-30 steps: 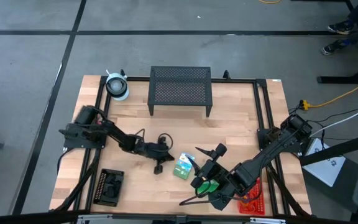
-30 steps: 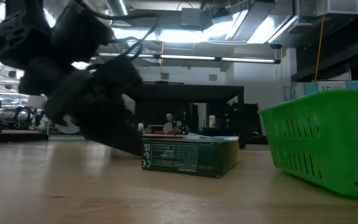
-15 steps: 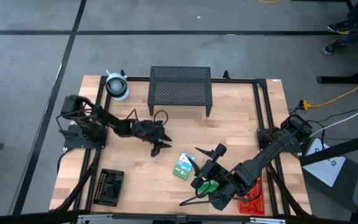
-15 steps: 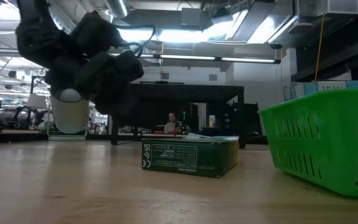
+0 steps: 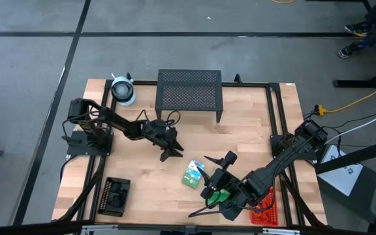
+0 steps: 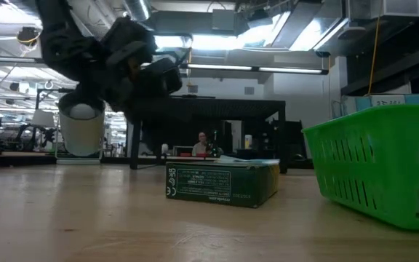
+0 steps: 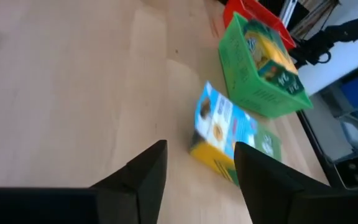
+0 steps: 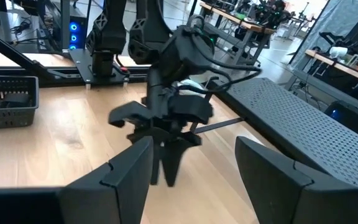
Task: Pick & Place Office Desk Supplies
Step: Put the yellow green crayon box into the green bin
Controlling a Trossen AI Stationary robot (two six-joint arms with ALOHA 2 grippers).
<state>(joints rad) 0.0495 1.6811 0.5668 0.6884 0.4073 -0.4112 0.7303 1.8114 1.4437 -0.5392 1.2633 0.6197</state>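
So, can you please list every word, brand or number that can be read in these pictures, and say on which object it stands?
"24": on the yellow-green crayon box in the green tray, left wrist view.
Print on the dark side of the green-white card box, low view: too small and blurred to read.
Blue and yellow face of the same box, left wrist view: pictures only, no readable words.
Nothing else carries readable text.
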